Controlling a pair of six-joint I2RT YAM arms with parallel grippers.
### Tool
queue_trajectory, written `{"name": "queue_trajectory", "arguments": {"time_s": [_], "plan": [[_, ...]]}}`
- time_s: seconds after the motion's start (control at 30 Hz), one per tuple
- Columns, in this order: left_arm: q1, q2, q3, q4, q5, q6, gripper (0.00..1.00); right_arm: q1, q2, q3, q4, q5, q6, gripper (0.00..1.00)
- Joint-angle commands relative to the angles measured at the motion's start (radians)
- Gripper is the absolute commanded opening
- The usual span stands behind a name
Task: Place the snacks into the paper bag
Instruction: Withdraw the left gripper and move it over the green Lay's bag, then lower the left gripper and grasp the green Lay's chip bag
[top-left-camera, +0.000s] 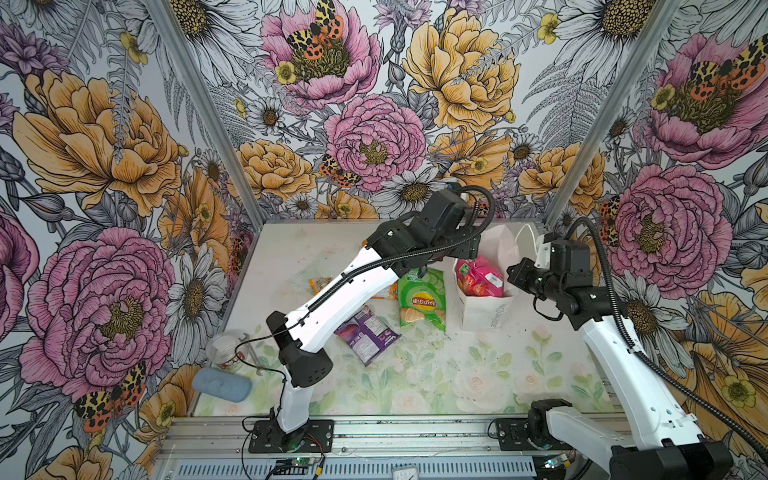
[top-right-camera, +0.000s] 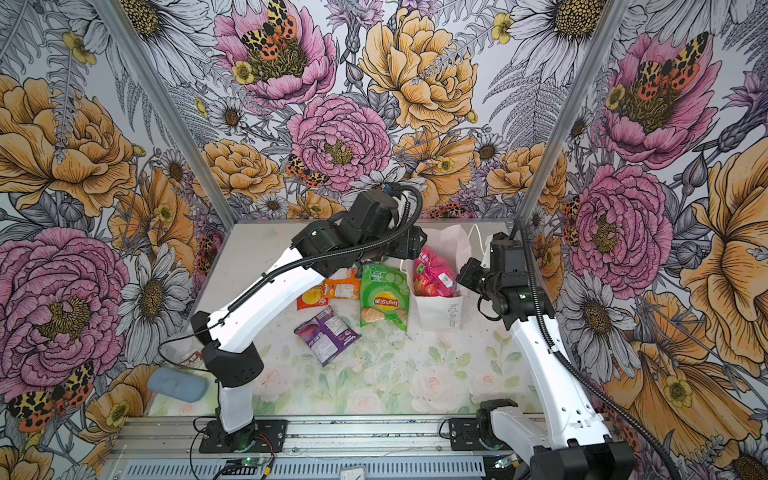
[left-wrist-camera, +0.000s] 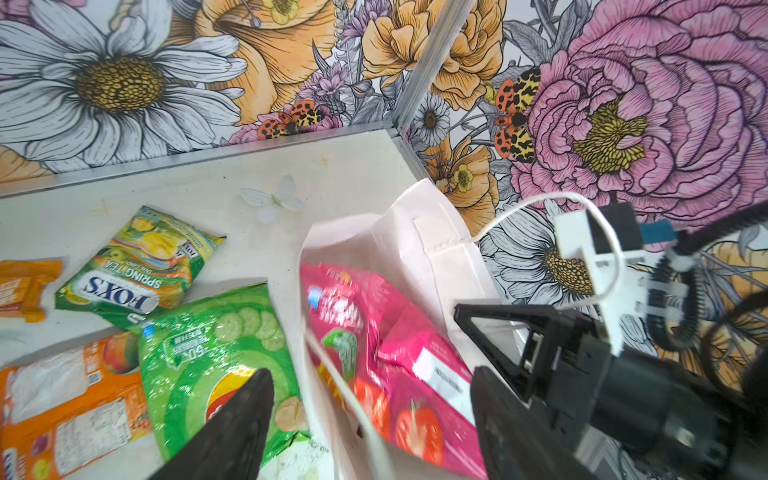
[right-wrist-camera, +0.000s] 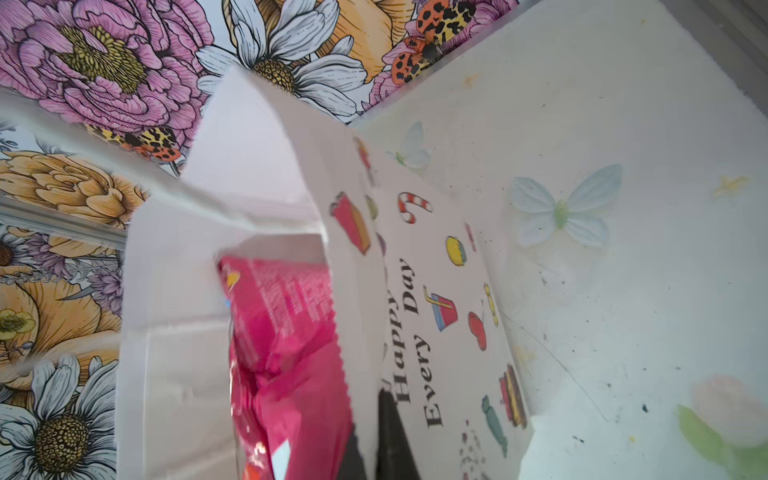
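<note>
One pink packet (left-wrist-camera: 399, 345) sits in one bag (top-right-camera: 436, 311); at least five packets (top-right-camera: 382, 299) lie outside. Left gripper (left-wrist-camera: 370, 374) gapes empty; right gripper (right-wrist-camera: 374, 449) pinches the bag.

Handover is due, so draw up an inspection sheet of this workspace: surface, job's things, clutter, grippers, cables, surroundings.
Surface: table, pale flower print, dark specks.
Job's things: paper bag upright at far right, pink packet in its mouth; green chips packet, purple packet, FOX'S packet, orange packets on the table.
Clutter: clear cup and blue-grey case at near left edge.
Grippers: left gripper open over the bag's mouth, holding nothing; right gripper shut on the bag's wall.
Cables: black conduit along each arm; thin wire looping beside the cup.
Surroundings: flowered walls, metal rail in front.
</note>
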Motion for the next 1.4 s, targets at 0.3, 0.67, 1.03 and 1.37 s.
{"name": "queue_trajectory", "arguments": {"time_s": [0.3, 0.67, 1.03, 1.37], "plan": [[0.226, -0.476, -0.624, 0.246, 0.040, -0.147, 0.84, 0.010, 0.011, 0.060, -0.001, 0.055, -0.071, 0.00], [0.328, -0.248, -0.887, 0.315, 0.174, -0.207, 0.92, 0.040, 0.029, 0.125, -0.055, 0.065, -0.128, 0.00], [0.325, -0.024, -0.893, 0.441, 0.251, -0.221, 0.92, 0.062, 0.026, 0.106, -0.062, 0.052, -0.138, 0.00], [0.300, 0.117, -0.841, 0.474, 0.288, -0.227, 0.74, 0.084, 0.035, 0.095, -0.060, 0.059, -0.134, 0.00]]}}
